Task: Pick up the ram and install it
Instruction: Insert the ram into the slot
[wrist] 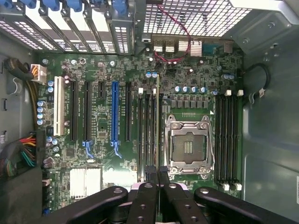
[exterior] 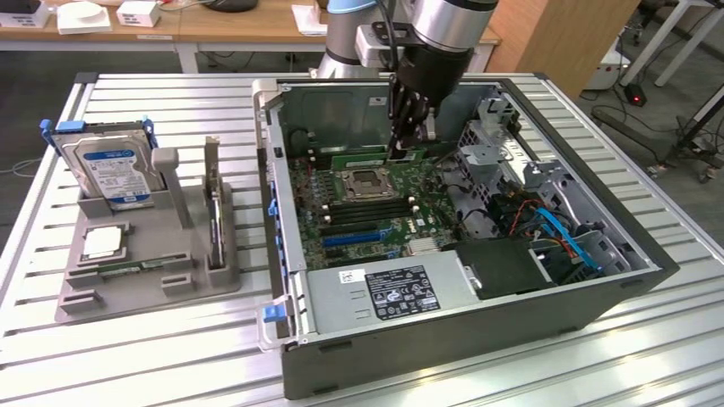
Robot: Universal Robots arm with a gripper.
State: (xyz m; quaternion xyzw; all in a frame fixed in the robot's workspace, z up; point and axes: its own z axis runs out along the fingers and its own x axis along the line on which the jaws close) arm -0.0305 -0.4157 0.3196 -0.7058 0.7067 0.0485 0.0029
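The black two-fingered gripper (exterior: 409, 140) on the silver robot arm is reaching down from the upper middle of the exterior view into the open dark-grey computer tower case (exterior: 453, 339), which is lying on its side on the slatted metal table (exterior: 136, 356). Its fingers (wrist: 150, 171) are pressing together on the long, thin green ram stick (exterior: 362, 158), clamping it by its flat sides.

In the wrist view the ram (wrist: 158, 121) is showing edge-on as a thin line running away from the fingertips. It is lying in line with the bank of long black memory slots (wrist: 145, 135), between the square silver processor socket (wrist: 189, 144) and the blue expansion slot (wrist: 114, 112). Whether its lower edge is touching a slot or hanging just above cannot be told. In the exterior view the stick is sitting level over the green motherboard (exterior: 339, 216), just beyond the processor socket (exterior: 368, 181).

Well apart, on the exterior view's left, a grey moulded holder rack (exterior: 147, 284) is standing on the table. It is carrying the silver hard drive with a blue-white label (exterior: 114, 170) upright at its far end. The small square silver processor chip (exterior: 102, 242) is lying flat in a recess nearer the lower left of the frame.
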